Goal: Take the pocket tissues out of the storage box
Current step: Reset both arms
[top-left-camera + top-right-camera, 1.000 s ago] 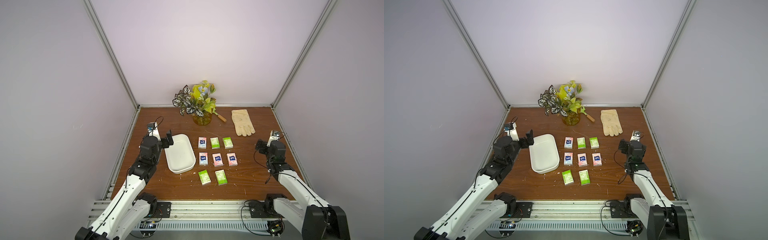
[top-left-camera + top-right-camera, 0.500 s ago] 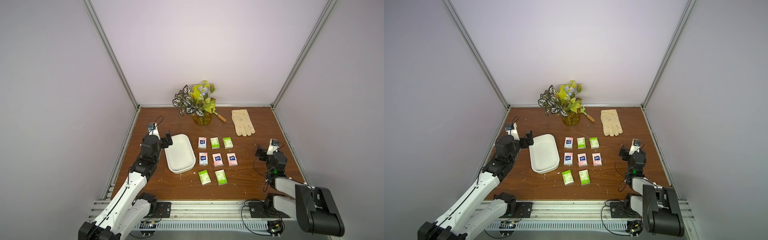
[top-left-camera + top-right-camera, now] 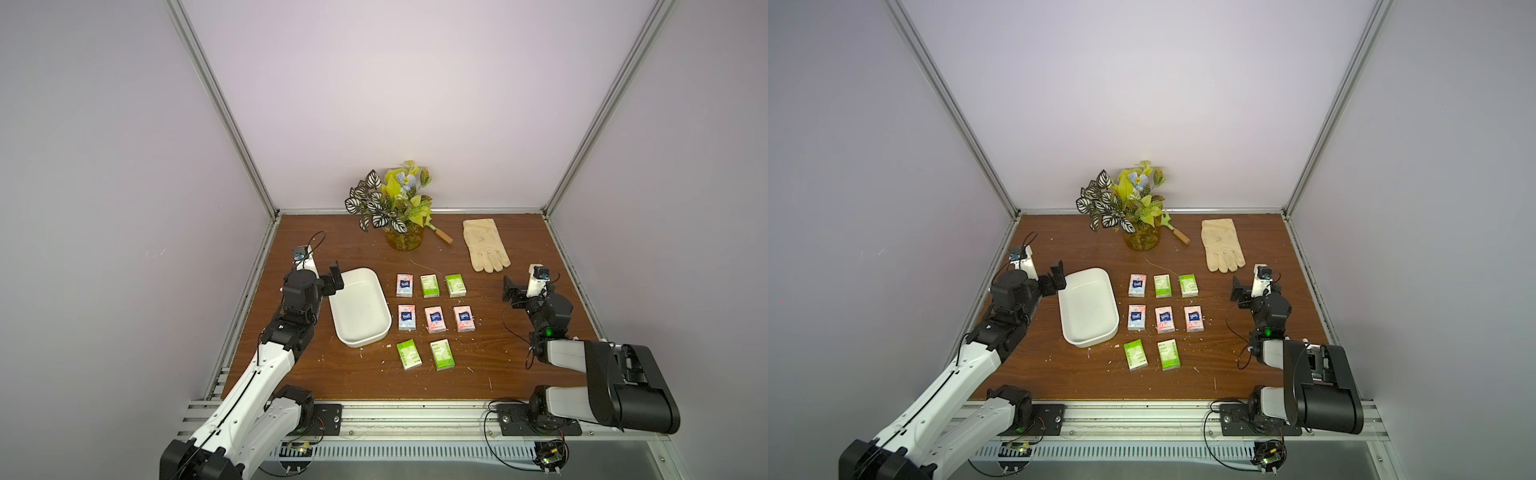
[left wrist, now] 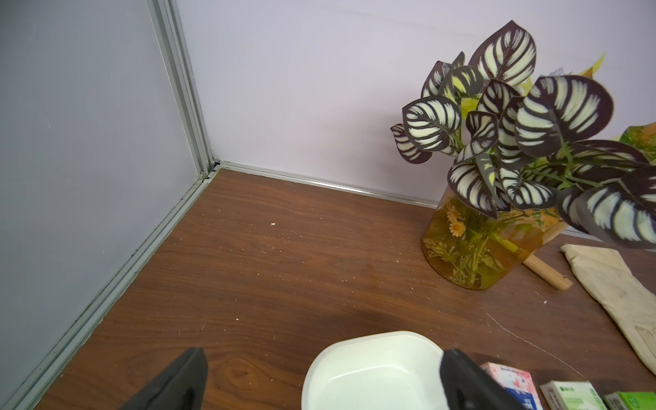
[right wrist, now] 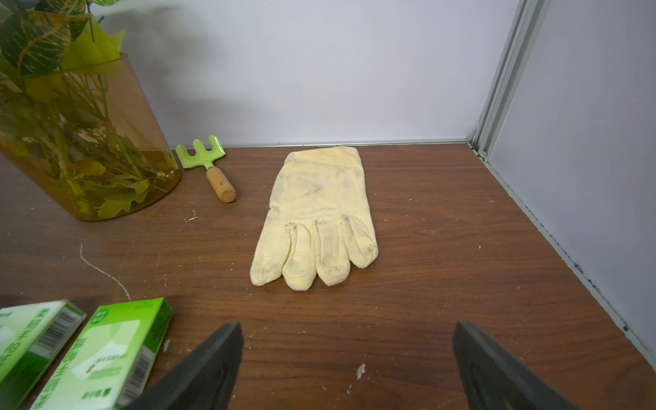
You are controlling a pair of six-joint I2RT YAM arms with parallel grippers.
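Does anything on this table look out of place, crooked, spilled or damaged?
Small things only. The storage box lies askew, not square with the neat rows of pocket tissues. White crumbs are scattered over the table, and the glove has dark smudges. Nothing looks spilled or broken.
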